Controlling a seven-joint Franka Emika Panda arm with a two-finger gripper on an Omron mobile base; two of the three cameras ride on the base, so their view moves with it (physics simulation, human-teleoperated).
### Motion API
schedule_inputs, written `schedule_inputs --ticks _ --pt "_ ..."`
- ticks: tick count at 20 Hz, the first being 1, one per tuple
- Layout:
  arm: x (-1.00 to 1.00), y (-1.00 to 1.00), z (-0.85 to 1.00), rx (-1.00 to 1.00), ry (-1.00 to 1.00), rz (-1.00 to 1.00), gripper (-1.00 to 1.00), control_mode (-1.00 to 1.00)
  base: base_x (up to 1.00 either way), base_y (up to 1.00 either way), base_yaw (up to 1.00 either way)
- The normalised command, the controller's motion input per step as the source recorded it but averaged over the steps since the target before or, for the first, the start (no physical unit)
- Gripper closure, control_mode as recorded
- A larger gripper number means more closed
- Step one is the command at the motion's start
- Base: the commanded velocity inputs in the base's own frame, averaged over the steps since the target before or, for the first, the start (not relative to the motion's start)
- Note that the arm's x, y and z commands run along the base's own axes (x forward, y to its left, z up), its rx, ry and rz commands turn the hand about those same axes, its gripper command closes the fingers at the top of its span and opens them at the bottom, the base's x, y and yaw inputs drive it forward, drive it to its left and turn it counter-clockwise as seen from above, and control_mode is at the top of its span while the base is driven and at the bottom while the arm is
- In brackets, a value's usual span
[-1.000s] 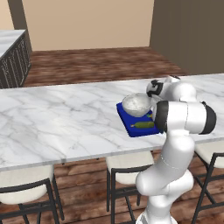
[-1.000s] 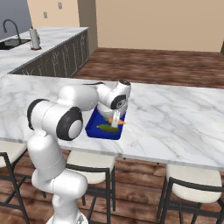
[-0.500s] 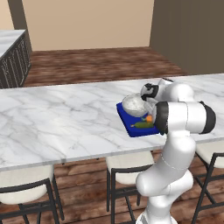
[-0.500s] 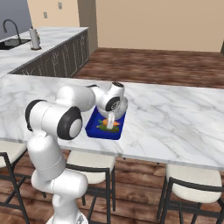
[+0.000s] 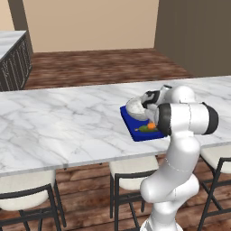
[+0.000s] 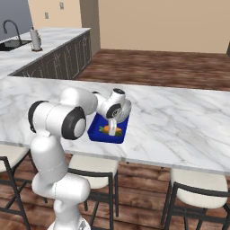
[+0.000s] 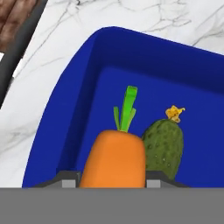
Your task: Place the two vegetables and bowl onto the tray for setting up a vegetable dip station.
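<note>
Carrot [image 7: 114,159] base cut off; hand [image 6: 112,127] grip unclear

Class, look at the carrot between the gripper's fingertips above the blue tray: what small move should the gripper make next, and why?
Probably open the fingers to release the carrot. In the hand view it sits between the gripper tips, already inside the tray rim and beside the green vegetable. The bowl appears to rest on the tray too, so letting go should finish the setup.

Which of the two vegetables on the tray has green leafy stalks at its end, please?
The orange carrot; green stalks rise from its top. The dark green cucumber beside it ends in a small yellow flower instead. Both lie inside the blue tray.
</note>
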Motion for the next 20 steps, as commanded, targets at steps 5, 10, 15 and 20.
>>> schedule_inputs --ticks 5,10,15,20 --pt "0.20 0.00 -0.22 0.00 0.00 0.00 1.00 -1.00 0.00 0.00 0.00" --pt "0.05 0.00 -0.14 0.00 0.00 0.00 1.00 -1.00 0.00 0.00 0.00" --pt "0.00 0.00 -0.01 0.00 0.01 0.00 -1.00 -1.00 0.00 0.00 0.00" --pt "0.00 0.00 0.00 0.00 0.01 0.00 -1.00 -1.00 0.00 0.00 0.00"
